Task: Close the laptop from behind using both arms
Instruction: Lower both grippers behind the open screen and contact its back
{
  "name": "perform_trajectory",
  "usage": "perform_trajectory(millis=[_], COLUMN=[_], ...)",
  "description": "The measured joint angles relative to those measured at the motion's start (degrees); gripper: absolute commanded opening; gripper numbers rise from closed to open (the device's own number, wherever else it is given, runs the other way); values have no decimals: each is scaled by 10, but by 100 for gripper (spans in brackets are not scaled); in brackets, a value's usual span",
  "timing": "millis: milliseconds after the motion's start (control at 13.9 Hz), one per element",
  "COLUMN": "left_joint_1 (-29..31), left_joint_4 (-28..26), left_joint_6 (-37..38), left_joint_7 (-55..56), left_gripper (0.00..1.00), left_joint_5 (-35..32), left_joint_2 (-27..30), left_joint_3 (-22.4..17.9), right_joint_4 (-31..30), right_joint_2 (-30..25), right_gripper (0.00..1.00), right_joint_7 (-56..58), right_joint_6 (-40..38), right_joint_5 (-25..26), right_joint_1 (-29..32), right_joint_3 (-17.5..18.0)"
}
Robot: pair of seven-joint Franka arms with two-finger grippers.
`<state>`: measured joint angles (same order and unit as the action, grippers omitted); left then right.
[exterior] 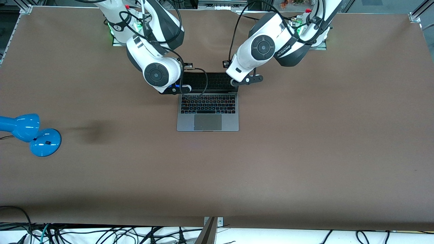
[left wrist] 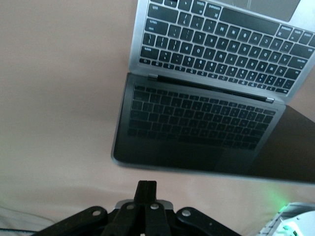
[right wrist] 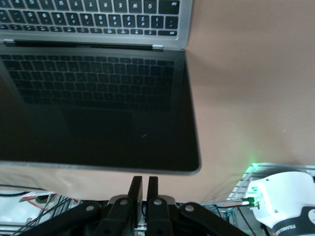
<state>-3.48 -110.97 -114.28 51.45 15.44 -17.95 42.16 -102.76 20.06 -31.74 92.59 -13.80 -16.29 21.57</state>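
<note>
The grey laptop (exterior: 207,117) lies open in the middle of the table, its dark screen (exterior: 208,81) raised and facing the front camera. My right gripper (exterior: 176,89) is at the screen's top corner toward the right arm's end. In the right wrist view its fingers (right wrist: 137,187) stand almost together, empty, just off the screen's top edge (right wrist: 98,164). My left gripper (exterior: 245,80) is at the other top corner. In the left wrist view its fingers (left wrist: 146,189) are pressed together, empty, a little off the screen's top edge (left wrist: 187,169). The keyboard (left wrist: 216,49) is mirrored in the screen.
A blue desk lamp (exterior: 30,132) stands at the right arm's end of the brown table (exterior: 305,152), nearer to the front camera than the laptop. Cables hang below the table's front edge (exterior: 101,234). The right arm's base shows in the right wrist view (right wrist: 280,196).
</note>
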Motion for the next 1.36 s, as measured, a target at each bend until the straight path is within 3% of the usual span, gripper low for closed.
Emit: perform_trajectory(millis=[718, 1365], left_joint_1=[1, 1], left_joint_4=[63, 103], left_joint_6=[-5, -5], left_joint_7=[10, 10], left_gripper=[0, 0], left_joint_5=[-57, -72], left_joint_2=[-63, -104], left_joint_3=[-14, -26], right_joint_4=[69, 79], right_joint_2=[48, 71], right_gripper=[11, 11], right_joint_7=[0, 1], right_joint_6=[12, 28], right_joint_5=[33, 54], right_joint_1=[4, 4], right_joint_3=[-9, -14])
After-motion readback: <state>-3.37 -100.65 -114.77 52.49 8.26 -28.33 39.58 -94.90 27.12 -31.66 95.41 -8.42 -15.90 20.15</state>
